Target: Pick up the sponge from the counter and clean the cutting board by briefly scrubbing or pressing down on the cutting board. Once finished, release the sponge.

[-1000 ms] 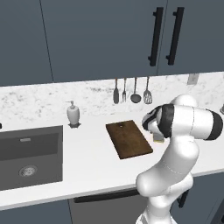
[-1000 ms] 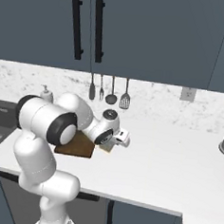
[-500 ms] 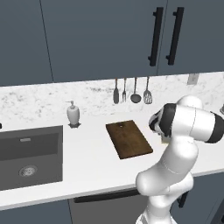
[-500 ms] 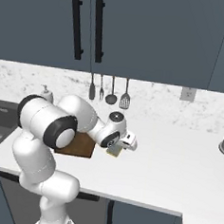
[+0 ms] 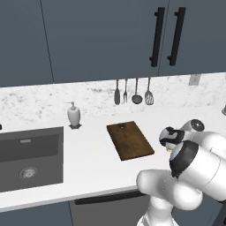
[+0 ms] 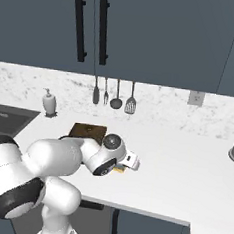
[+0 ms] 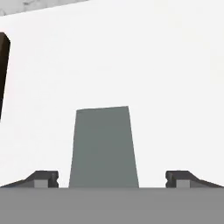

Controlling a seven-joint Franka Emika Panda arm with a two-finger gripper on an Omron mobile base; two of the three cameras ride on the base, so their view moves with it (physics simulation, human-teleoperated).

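While the arm bends low right of the cutting board (image 5: pixel 130 140), sponge (image 5: pixel 169 150) peeking yellow under the wrist on the white counter (image 5: pixel 92 163), right base view likewise, hand view: pincer (image 7: pixel 112 179) spread wide, grey-green sponge top centred between its tips, untouched.

Matt, smooth kitchen surfaces on my feed.
I see a smooth white tabletop (image 5: pixel 92 163), a dark brown wooden cutting board (image 5: pixel 129 140), and the sponge (image 7: pixel 103 146) with its dull, matt grey-green face.
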